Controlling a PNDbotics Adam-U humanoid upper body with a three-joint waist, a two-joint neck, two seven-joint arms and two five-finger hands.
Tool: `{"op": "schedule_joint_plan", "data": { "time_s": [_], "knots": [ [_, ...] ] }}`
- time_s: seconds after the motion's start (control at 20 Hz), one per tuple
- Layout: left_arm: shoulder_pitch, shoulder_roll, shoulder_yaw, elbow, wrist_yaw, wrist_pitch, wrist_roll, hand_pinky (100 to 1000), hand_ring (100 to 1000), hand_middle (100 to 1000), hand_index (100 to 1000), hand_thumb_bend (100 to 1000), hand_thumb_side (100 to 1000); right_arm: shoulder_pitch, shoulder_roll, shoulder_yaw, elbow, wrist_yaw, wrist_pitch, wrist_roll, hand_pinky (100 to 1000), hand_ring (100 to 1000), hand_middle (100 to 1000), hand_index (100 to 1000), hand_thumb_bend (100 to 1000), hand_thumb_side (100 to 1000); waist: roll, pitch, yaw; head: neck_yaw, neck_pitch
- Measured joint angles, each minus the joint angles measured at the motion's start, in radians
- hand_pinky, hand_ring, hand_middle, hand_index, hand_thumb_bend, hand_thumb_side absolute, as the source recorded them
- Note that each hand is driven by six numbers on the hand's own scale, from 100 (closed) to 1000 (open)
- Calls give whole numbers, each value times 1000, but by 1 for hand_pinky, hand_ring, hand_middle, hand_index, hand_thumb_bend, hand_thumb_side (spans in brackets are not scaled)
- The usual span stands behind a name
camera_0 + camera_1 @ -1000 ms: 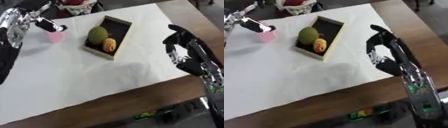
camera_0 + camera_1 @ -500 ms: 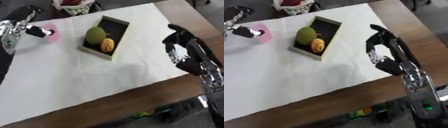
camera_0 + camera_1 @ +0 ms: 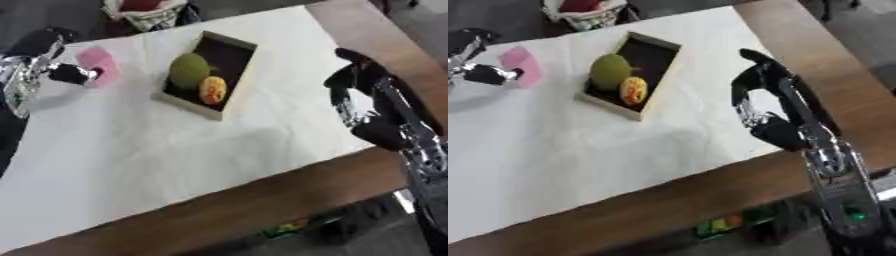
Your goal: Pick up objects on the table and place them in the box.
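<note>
Pink cup (image 3: pixel 98 65) is what has changed: a second ago it sat at the left hand (image 3: pixel 51 59) farther from the view's edge, and across the three moments hand and cup have drifted left together while the whole picture shifted too, so much of that is probably the head turning; the cup has the hand's fingers beside it, though whether it is in the hand's keeping and lifted off the white cloth I cannot tell; so whether the pick is made stays open, and the carry to the box (image 3: pixel 210 75) is not yet done. Box lies well to the right of that hand, already holding a green fruit (image 3: pixel 189 71) and an orange one (image 3: pixel 213 90). Right hand (image 3: pixel 763 107) hangs idle over the cloth's right edge, fingers loosely bent, holding nothing.
</note>
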Motion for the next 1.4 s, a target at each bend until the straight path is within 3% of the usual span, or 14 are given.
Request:
{"op": "schedule_joint_plan", "data": {
  "time_s": [0.5,0.8,0.9,1.4],
  "knots": [
    [11,-15,1,29,23,6,4,720,678,701,842,410,445,0,0,0,3,0,0,0,718,699,604,946,100,587,-4,3,-3,0,0],
    [12,-17,6,28,36,16,47,628,517,527,699,247,152,0,0,0,3,0,0,0,718,699,604,946,100,587,-5,3,-4,0,0],
    [14,-17,6,25,47,22,71,613,497,505,679,227,113,0,0,0,4,0,0,0,718,699,604,947,100,586,-5,3,-4,0,0],
    [4,-14,-10,-81,155,16,116,579,471,480,660,133,105,0,0,0,4,0,0,0,718,699,605,947,100,583,-5,3,0,-7,0]
  ]
}}
